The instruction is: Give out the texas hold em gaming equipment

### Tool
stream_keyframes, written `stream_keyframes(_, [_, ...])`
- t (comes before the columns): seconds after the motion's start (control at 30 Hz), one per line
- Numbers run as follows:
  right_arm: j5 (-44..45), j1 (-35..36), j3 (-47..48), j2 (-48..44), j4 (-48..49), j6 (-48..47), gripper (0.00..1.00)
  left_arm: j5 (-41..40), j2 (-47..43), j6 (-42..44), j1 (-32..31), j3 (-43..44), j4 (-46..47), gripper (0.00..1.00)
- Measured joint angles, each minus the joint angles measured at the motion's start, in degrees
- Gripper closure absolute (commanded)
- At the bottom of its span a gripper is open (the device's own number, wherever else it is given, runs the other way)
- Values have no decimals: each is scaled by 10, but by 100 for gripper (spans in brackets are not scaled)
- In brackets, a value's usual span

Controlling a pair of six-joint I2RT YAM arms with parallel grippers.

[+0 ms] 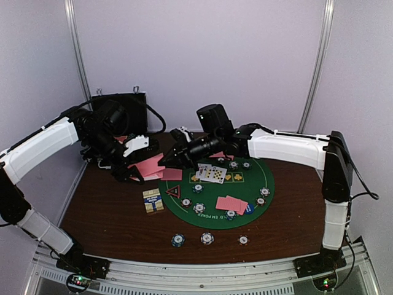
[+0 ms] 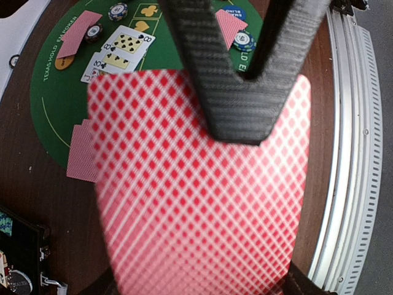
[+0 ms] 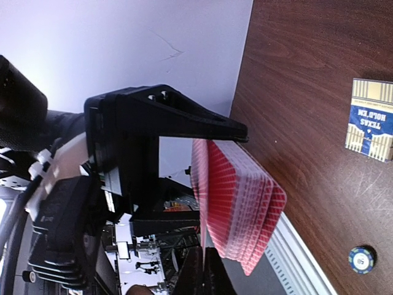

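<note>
Pink-backed cards fill left wrist; right shows box.

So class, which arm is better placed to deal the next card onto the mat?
Probably right: the left gripper holds the pink-backed cards fanned; the right gripper is shut at their edge.

1. Table: dark wood grain, smooth, slight sheen.
2. Mat: green, matt, cloth-like.
3. Cards: glossy paper, red lattice print.
4. Left fingers: matt black plastic.
5. Rail: ribbed bare metal.
6. Box: printed cardboard.
7. Arms: smooth white plastic shells.
</note>
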Motion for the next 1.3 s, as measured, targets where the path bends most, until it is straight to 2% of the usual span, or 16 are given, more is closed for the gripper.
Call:
stream_keyframes(0.23, [1,-26,12,-5,-94,-70,100,0,0,0,0,0,1,100])
stream_keyframes(0.57, [34,-139,13,-70,-254,-203,100,-2,0,0,0,0,0,100])
stream_keyframes(0.77, [33,-174,-16,-96,-257,-213,100,-2,0,0,0,0,0,100])
stream_keyframes(1.0, [24,-227,-104,-103,-227,-213,100,-1,0,0,0,0,0,100])
stream_keyframes(1.3, [21,-318,-156,-54,-200,-256,100,-1,0,0,0,0,0,100])
